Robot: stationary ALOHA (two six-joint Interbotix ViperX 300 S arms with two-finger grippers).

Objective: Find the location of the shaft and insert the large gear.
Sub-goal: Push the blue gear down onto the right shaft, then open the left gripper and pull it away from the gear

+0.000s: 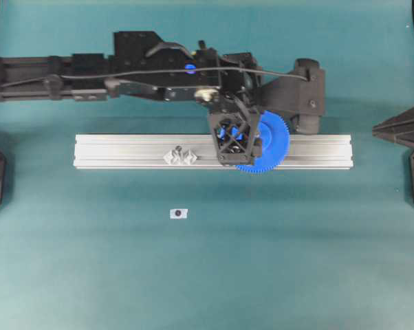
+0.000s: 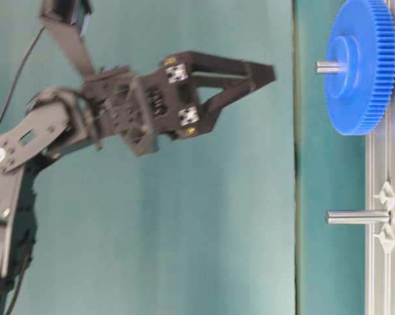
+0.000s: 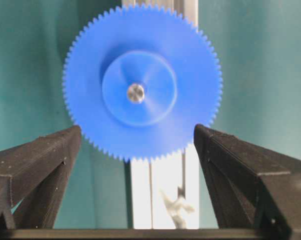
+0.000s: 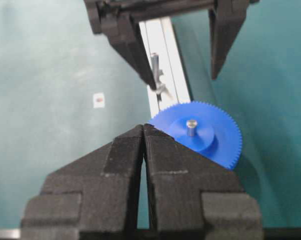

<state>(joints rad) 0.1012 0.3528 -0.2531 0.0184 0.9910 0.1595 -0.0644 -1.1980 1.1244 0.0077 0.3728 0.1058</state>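
Observation:
The large gear is a bright blue toothed disc lying flat on the silver rail. The shaft passes through its hub hole, and the grey tip stands proud of the hub. From table level the gear sits down against the rail with the shaft sticking out. My left gripper hovers above the gear, lifted clear of it. It is open, its fingers well apart and not touching the rim. My right gripper is shut and empty, parked at the right edge.
A second pin in a clear mount stands further left on the rail, bare. A small white tag with a dark dot lies on the teal mat in front of the rail. The left arm stretches across behind the rail.

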